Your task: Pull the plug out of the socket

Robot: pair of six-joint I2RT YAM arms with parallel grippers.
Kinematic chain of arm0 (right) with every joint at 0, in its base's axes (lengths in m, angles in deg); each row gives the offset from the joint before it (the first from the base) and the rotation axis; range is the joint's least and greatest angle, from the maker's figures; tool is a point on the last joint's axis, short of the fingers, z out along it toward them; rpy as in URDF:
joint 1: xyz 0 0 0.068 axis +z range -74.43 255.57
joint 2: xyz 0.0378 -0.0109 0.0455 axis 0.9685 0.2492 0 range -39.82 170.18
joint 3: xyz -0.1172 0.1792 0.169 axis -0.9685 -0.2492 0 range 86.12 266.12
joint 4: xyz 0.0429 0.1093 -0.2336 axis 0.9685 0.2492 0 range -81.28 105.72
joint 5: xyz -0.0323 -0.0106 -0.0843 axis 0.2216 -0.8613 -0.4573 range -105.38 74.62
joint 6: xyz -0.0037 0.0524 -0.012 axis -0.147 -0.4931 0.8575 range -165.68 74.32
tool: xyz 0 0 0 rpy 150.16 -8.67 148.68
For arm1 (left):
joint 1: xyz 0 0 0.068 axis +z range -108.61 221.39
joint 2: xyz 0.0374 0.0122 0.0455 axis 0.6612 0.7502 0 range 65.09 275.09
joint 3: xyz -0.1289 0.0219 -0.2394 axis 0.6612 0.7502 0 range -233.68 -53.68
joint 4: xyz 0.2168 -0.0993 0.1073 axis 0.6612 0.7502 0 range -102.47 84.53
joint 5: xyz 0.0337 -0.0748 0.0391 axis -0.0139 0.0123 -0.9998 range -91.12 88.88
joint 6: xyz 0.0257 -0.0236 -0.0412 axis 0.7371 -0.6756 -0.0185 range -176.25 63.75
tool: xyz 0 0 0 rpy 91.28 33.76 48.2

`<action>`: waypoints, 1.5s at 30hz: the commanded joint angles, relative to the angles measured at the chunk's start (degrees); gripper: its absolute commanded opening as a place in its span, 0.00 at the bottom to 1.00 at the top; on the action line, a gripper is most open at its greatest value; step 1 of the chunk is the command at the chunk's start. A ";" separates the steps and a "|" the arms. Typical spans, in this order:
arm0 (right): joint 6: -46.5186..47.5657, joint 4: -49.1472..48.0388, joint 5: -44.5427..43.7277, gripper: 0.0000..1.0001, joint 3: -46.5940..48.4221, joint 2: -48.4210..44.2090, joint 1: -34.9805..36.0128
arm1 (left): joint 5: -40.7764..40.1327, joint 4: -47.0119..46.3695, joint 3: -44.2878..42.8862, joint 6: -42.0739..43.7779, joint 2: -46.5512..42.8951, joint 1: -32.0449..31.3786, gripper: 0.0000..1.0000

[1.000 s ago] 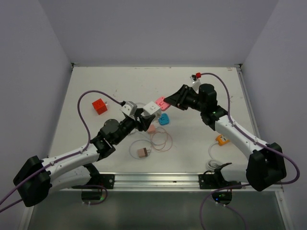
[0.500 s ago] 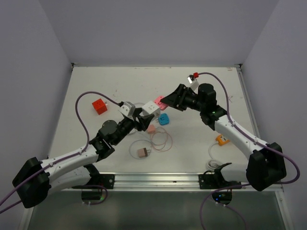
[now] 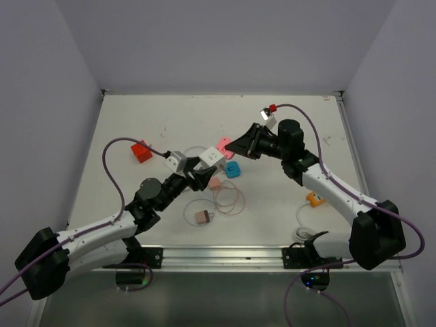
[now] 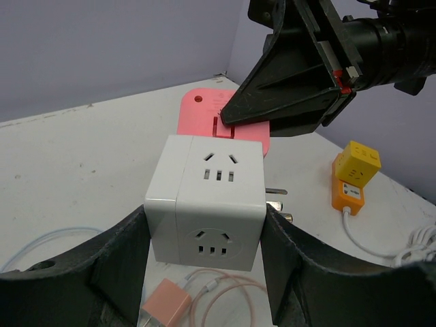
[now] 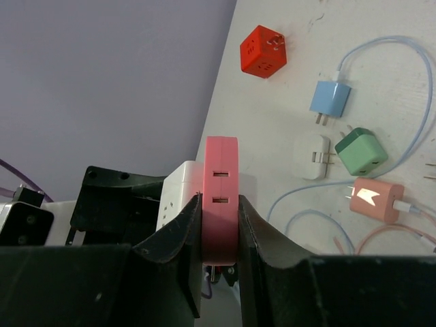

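L gripper (image 4: 206, 221) jaws spread to cube width, gripping white socket (image 4: 208, 184) above table (image 3: 136, 122) centre | pink plug (image 5: 221, 170) against socket's far face, I can't tell if pins are clear | R gripper (image 5: 219, 204) pinched tight on plug | risk: if I pull off-axis, socket twists in L grip or plug slips

The socket (image 4: 208, 197) hides part of the pink plug (image 4: 201, 112).
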 commanded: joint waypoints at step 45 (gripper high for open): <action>19.40 10.26 -8.10 0.30 1.29 25.26 2.39 | -32.96 36.29 4.16 -28.93 -1.39 19.97 0.18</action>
